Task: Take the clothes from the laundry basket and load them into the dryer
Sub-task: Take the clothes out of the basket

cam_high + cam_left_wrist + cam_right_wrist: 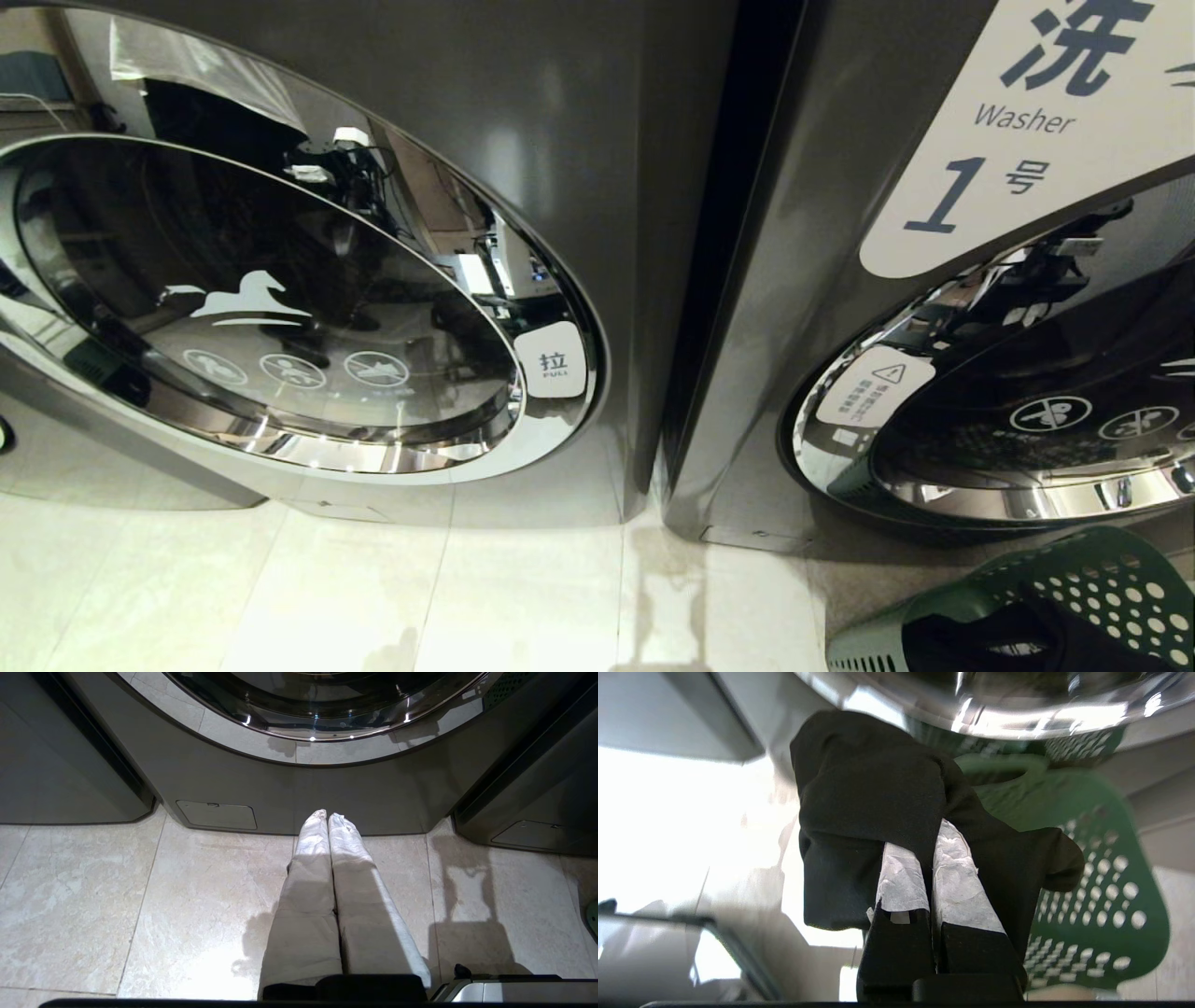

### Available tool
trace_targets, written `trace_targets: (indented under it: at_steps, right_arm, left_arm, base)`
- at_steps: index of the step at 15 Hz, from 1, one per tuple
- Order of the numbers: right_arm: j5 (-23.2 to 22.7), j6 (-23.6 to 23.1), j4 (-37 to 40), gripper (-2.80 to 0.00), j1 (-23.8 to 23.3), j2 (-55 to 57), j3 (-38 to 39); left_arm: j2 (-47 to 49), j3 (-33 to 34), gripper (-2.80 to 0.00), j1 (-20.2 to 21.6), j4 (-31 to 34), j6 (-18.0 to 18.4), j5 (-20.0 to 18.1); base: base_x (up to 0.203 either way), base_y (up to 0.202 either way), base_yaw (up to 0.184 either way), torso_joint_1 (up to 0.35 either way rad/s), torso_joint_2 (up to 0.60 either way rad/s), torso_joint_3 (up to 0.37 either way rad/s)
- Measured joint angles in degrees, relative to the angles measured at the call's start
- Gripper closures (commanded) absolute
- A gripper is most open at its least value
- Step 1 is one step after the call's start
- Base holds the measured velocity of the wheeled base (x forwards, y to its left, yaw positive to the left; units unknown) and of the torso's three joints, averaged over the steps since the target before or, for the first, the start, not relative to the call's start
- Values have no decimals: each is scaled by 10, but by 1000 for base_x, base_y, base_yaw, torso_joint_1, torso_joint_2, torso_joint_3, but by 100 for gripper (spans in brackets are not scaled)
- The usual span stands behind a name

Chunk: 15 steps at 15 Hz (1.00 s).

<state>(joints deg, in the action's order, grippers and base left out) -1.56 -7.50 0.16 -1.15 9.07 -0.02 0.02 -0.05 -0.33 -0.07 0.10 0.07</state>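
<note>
Gripping a black garment, the right gripper has its 2 white-wrapped fingers clenched on a fold, with the cloth bunched over their tips and hanging to both sides; its long axis cannot be told. A green basket sits just beyond it, at the near right of the floor, below the washer. More dark clothing lies inside. The dryer stands left, door closed. The left gripper hangs empty, fingers pressed together, pointing at the dryer's base.

1. Bright glare washes out the floor in the right wrist view — background blurred.
2. Chrome door ring mirrors highlights; machines bow at head view's edges.
3. Soft shadows cross the pale tiles.
</note>
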Motion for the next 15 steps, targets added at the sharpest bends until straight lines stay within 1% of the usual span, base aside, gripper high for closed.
trace_targets:
  at_steps: [6,15]
  right_arm:
    - [6,13,-1,0,4,-79,0]
    - [15,39,3,0,4,-92,-1]
  left_arm:
    - [0,0,0,0,0,0,0]
    - [0,0,0,0,0,0,0]
  base:
    - [0,0,0,0,0,0]
    - [0,0,0,0,0,0]
